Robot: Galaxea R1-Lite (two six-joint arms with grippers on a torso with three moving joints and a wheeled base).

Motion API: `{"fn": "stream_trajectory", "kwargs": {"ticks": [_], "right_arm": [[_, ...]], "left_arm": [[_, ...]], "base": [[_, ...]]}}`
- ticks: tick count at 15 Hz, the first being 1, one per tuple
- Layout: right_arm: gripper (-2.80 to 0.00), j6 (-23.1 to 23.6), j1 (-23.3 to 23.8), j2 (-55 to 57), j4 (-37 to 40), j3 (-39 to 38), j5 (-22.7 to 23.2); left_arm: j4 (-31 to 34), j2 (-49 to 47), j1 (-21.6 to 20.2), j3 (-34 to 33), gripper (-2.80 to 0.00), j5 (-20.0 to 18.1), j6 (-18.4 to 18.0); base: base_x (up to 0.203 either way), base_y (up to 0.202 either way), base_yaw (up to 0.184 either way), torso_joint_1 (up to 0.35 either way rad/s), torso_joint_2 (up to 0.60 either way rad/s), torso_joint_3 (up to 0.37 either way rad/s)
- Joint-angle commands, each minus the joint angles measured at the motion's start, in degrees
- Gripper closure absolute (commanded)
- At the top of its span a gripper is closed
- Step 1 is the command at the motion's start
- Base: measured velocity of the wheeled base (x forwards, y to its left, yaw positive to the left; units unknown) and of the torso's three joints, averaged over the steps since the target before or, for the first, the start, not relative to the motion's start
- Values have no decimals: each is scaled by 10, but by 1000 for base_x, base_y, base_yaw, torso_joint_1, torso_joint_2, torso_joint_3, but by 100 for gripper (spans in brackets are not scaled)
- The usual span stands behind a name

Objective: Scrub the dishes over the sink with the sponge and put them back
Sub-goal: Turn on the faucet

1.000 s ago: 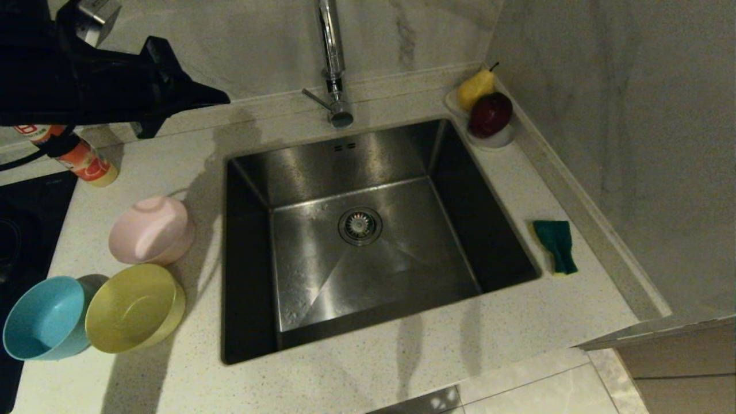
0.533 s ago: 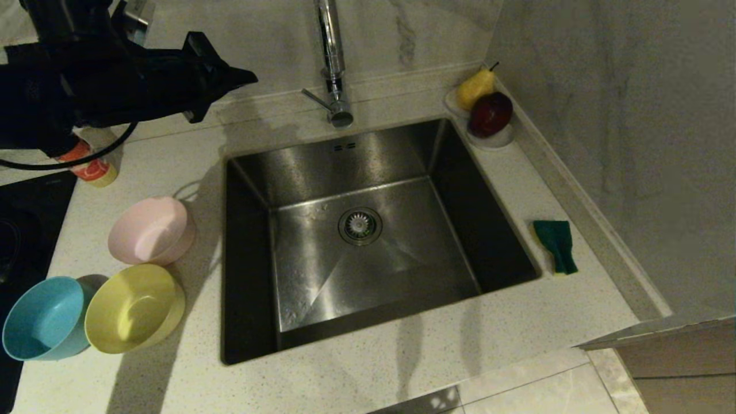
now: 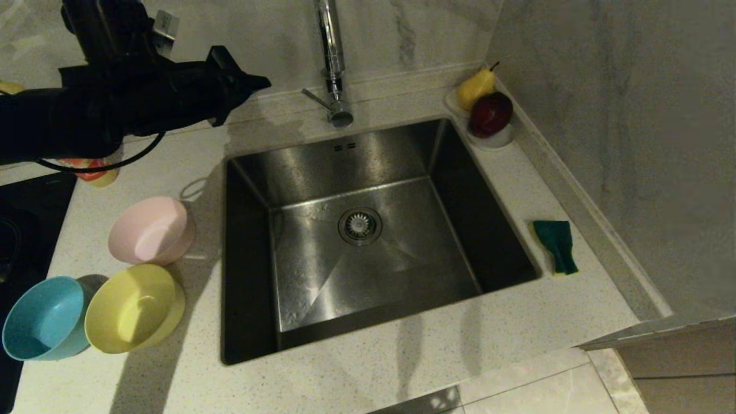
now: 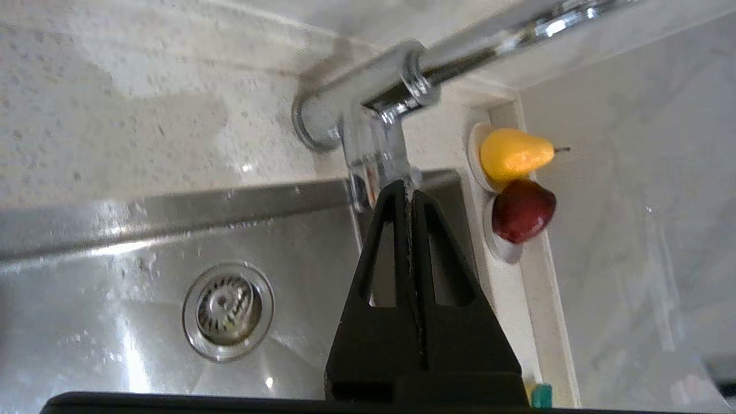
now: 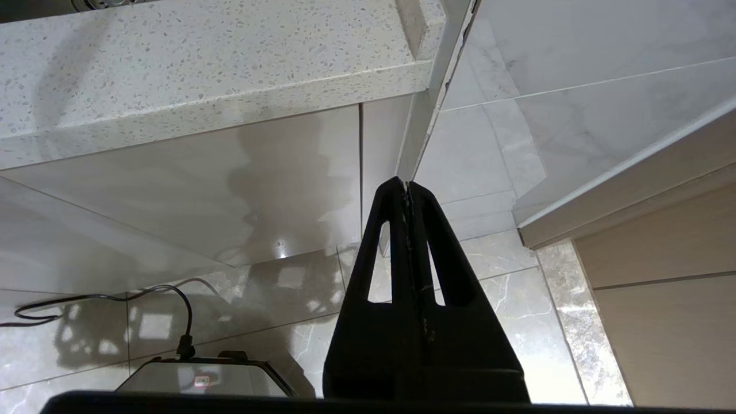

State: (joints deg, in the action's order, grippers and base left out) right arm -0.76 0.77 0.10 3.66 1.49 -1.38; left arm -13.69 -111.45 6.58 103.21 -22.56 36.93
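You see a pale speckled stone table (image 3: 356,374) set into a corner, marble-look walls (image 3: 621,115) behind and on the right. A black cooktop (image 3: 23,218) sits at the table's left edge. Below it, glossy veined floor tiles (image 5: 287,299) reflect light patches; a black cable (image 5: 115,299) lies on them. Beige cabinet fronts (image 5: 661,299) stand to the right. Lighting is dim, shadows fall across the table.

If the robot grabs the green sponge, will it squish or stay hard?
The sponge probably squishes: its green face already looks creased and bent. It is small and thin, so likely very light. Lying flat on the counter, it shouldn't roll, though a push may slide it.
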Motion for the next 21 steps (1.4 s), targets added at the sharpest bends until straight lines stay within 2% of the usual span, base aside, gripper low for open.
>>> {"fn": "stream_trajectory", "kwargs": {"ticks": [1, 6, 11, 21], "right_arm": [[0, 0, 0, 1, 0, 0, 0], [0, 0, 0, 1, 0, 0, 0], [0, 0, 0, 1, 0, 0, 0], [0, 0, 0, 1, 0, 0, 0]], "left_arm": [[-1, -30, 0, 28, 0, -1, 2], [-2, -66, 7, 74, 0, -1, 1], [-43, -81, 18, 74, 0, -25, 2], [-58, -94, 37, 74, 0, -21, 1]], "base": [[0, 0, 0, 0, 0, 0], [0, 0, 0, 0, 0, 0], [0, 0, 0, 0, 0, 0], [0, 0, 0, 0, 0, 0]]}}
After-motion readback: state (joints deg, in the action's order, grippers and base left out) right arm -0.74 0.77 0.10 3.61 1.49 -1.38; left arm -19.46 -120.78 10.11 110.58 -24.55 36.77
